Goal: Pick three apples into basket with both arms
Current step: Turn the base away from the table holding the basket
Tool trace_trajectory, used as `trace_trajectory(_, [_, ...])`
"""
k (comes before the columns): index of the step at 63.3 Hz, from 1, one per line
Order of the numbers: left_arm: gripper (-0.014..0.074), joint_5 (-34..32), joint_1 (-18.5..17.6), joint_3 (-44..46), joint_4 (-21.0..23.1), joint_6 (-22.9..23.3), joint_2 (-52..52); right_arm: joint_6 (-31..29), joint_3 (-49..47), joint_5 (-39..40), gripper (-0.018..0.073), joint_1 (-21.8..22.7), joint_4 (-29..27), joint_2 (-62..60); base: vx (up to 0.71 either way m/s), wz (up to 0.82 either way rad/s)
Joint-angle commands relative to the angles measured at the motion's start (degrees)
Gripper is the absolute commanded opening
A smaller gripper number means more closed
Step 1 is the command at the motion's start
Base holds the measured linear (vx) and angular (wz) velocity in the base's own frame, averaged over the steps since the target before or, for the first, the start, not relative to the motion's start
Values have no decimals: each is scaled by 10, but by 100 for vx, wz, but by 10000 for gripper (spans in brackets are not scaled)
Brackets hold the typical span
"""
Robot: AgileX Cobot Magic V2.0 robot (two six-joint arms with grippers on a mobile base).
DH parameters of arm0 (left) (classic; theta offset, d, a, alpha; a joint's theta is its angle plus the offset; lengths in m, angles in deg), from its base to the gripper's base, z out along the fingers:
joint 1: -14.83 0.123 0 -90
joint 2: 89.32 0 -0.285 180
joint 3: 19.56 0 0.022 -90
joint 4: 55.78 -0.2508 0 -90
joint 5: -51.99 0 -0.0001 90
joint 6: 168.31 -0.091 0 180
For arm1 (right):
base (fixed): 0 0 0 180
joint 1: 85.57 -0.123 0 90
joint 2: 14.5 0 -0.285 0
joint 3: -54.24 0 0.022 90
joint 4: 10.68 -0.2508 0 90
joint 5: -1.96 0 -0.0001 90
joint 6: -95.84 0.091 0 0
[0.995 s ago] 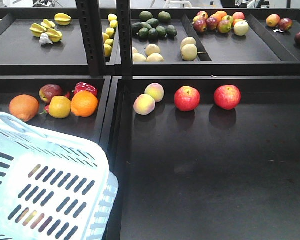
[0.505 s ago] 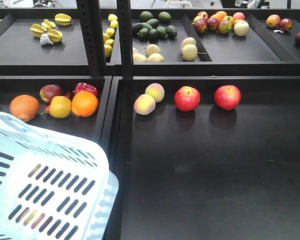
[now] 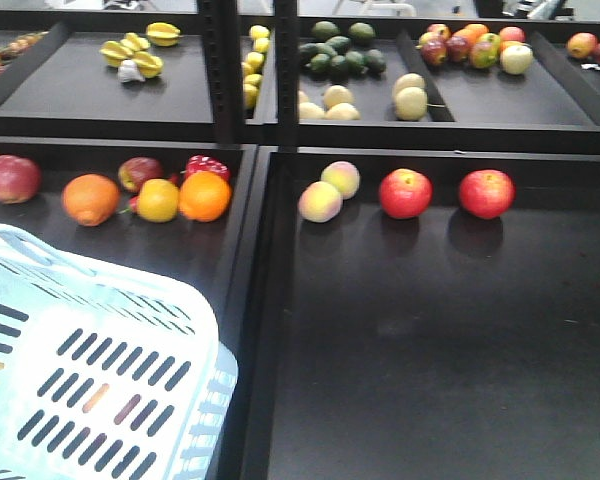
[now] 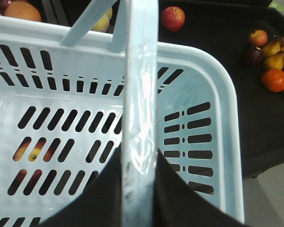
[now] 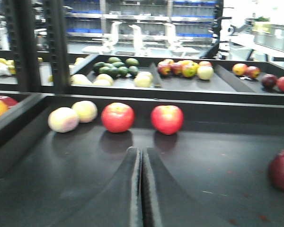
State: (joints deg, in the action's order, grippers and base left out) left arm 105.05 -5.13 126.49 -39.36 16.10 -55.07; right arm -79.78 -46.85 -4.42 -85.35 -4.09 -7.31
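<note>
Two red apples [image 3: 405, 193] [image 3: 485, 193] sit side by side at the back of the lower right tray [image 3: 430, 380]; the right wrist view shows them [image 5: 117, 117] [image 5: 167, 119] just ahead of my right gripper [image 5: 142, 151], which is shut and empty low over the tray. A darker red apple [image 5: 281, 170] lies at that view's right edge. The pale-blue basket [image 3: 110, 370] fills the lower left. My left gripper [image 4: 139, 156] is shut on its hoop handle [image 4: 141, 85]. Red and yellow patches show through the basket's slots [image 4: 33, 149].
Two pale peaches [image 3: 320, 201] [image 3: 341, 179] lie left of the apples. The left tray holds oranges [image 3: 204, 196] [image 3: 91, 198], a yellow fruit [image 3: 157, 199] and a red apple [image 3: 12, 178]. Dark upright posts [image 3: 238, 60] and an upper shelf of fruit [image 3: 340, 55] stand behind.
The whole shelf scene has slid right in the front view, bringing a red apple into sight at the far left. The basket keeps its place in the frame.
</note>
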Motion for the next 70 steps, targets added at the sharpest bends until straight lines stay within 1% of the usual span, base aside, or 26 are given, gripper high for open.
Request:
trace_trajectory(1, [-8, -54, -1, 17, 11, 4, 5, -5, 8, 40, -5, 3, 3, -7, -8, 23])
trace_trajectory(30, [-8, -54, -1, 17, 11, 4, 5, -5, 8, 40, -5, 3, 3, -7, -10, 37])
trace_trajectory(70, [-8, -54, -1, 17, 11, 4, 5, -5, 8, 40, -5, 3, 3, -7, -15, 58])
